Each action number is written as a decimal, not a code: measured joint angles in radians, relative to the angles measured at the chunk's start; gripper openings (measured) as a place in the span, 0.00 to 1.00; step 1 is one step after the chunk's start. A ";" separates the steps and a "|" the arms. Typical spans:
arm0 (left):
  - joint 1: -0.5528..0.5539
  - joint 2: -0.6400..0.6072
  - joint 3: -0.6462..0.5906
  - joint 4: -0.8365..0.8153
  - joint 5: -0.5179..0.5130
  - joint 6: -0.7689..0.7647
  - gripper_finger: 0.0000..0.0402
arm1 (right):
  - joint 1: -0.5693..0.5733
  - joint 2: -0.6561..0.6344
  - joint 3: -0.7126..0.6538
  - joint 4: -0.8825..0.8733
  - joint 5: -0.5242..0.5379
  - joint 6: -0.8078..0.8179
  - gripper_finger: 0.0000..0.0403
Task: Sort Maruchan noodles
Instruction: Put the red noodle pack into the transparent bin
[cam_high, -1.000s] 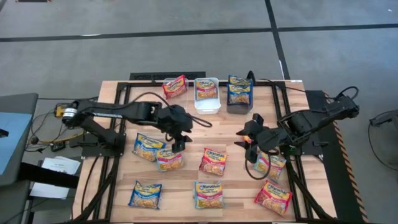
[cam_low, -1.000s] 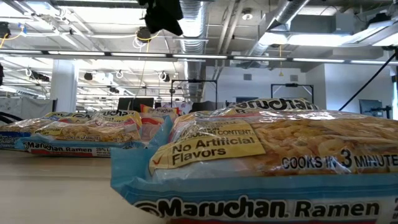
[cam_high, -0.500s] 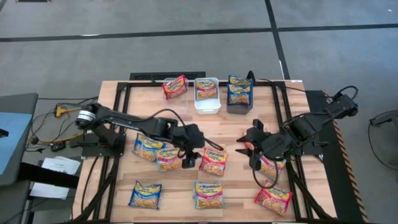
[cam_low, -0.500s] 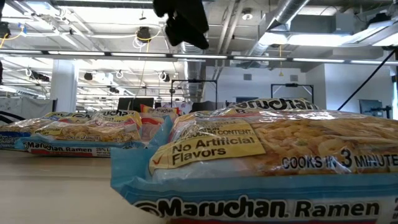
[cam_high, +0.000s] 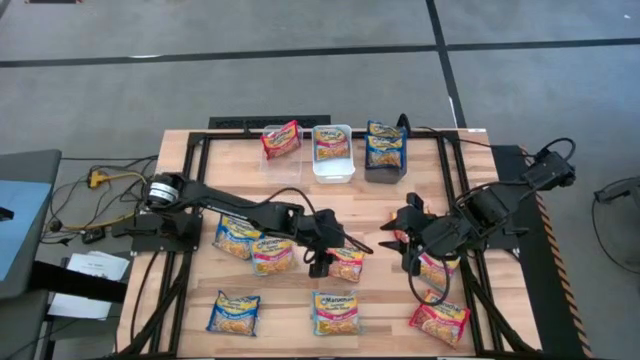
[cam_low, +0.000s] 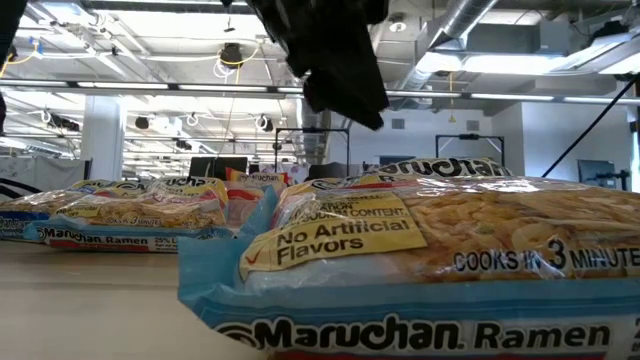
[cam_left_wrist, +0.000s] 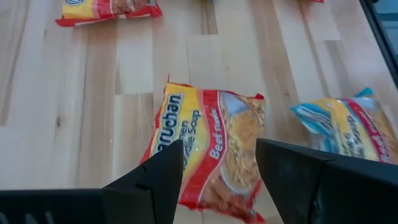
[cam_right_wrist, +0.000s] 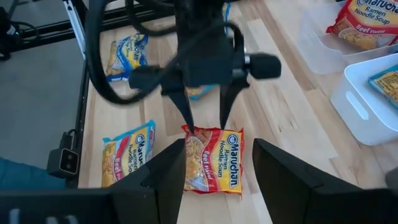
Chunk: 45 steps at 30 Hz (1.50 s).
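One red noodle packet (cam_left_wrist: 211, 146) is being straddled by the partly open left gripper (cam_high: 322, 262); it's probably getting pushed sideways if the fingertips land off-centre.

Noodle packets (cam_high: 233, 313): twelve visible. Bins (cam_high: 332, 165): three. Arms: two.

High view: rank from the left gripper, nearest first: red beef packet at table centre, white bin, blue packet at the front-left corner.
1. Red beef packet, directly under the left gripper, whose fingers are open.
2. White bin, at the table's far edge, middle of the bin row; somewhat nearer than the blue packet.
3. Blue packet, toward the front-left corner.
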 joint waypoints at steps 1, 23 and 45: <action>0.000 0.012 0.000 0.011 0.000 0.000 0.47 | 0.000 0.000 0.000 0.001 0.000 0.000 0.52; -0.008 0.202 0.002 0.123 -0.018 0.010 0.47 | 0.000 0.000 0.000 0.003 0.000 0.000 0.52; -0.017 0.251 0.002 0.049 -0.125 0.000 0.21 | -0.001 0.000 0.000 0.024 0.001 -0.001 0.52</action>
